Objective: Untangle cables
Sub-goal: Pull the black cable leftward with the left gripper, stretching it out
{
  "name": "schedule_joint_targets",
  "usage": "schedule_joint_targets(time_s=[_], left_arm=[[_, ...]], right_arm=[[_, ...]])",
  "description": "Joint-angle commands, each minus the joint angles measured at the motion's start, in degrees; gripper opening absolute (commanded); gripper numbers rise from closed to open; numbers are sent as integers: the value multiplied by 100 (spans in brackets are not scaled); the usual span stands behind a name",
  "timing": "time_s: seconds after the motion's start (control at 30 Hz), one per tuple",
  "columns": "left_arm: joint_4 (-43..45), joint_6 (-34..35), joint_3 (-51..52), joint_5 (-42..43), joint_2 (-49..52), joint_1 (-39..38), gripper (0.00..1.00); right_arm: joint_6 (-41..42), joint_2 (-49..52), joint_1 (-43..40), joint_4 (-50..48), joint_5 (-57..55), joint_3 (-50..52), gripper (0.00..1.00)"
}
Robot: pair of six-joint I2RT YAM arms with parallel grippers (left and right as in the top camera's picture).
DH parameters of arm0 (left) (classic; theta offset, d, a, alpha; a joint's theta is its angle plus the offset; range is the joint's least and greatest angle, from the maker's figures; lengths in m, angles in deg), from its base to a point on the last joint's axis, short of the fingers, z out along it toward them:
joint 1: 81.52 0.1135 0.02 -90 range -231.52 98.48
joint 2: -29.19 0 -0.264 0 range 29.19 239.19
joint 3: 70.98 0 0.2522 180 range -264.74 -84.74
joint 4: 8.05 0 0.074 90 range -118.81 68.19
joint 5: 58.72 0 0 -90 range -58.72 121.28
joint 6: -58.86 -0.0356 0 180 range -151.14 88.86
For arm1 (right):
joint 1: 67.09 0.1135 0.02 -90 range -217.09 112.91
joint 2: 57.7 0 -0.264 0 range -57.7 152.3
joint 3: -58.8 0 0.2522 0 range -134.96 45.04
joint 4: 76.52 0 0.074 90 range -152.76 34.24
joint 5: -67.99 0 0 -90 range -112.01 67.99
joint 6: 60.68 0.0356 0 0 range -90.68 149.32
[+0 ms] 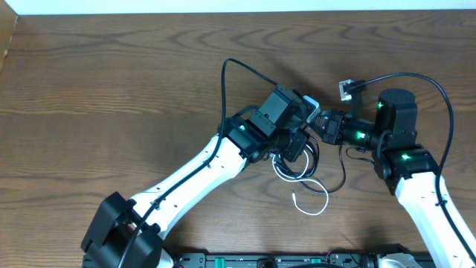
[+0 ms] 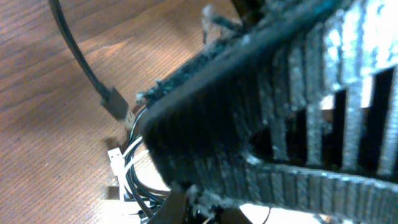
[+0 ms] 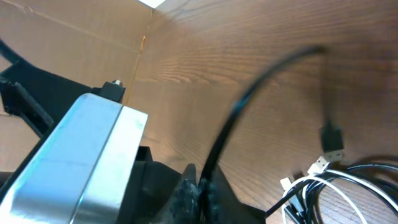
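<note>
Pincers meet nearly tip to tip over the worktop [image 1: 111, 89]. The left pincer [image 1: 297, 141] is closed; on what, I cannot tell. Just beside them, the white cable [image 1: 312, 213] lies looped with black cords [image 1: 341, 175]. The right pincer [image 1: 321, 125] clamps a black cable [image 3: 261, 93], its plug [image 3: 333, 138] near the bundle.

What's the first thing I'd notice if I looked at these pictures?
Two white robot arms, the left arm and the right arm, meet in the middle of the brown wooden table. Right by their tips lies a tangle of white and black cables, with a white loop sticking out toward the robot.
</note>
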Motion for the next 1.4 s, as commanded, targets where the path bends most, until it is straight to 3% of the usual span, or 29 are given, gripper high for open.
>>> schedule_joint_targets(time_s=[0.0, 0.03, 0.1, 0.23, 0.3, 0.53, 0.83, 1.13, 1.27, 1.37], left_arm=[[-59, -20, -13, -166, 48, 13, 7], [-122, -20, -13, -361, 46, 15, 7], [-299, -20, -15, -883, 17, 33, 7], [-481, -17, -17, -1191, -214, 111, 7], [-481, -13, -20, -1187, -468, 129, 7], [-369, 538, -22, -1036, -1523, 129, 7], [-319, 957, -22, -780, -2236, 131, 8], [-133, 962, -22, -780, -2562, 131, 8], [-52, 1110, -22, -778, -2651, 131, 8], [-20, 1108, -22, -780, -2723, 131, 8]], right_arm=[[-37, -48, 24, 66, 61, -79, 22], [-129, -48, 24, 166, -70, -79, 34], [-319, -46, 24, 560, -614, -79, 47], [-417, -2, 24, 1641, -2184, -72, 62], [-782, 79, 31, 1869, -2433, -33, 65], [-1318, 605, 98, 1858, -1915, 109, 55], [-1661, 1617, 457, 1659, -1956, 116, 58], [-1652, 2487, 798, 1228, -1926, 116, 53], [-1652, 2629, 968, 992, -1976, 116, 41], [-1495, 2699, 1071, 933, -2365, 116, 12]])
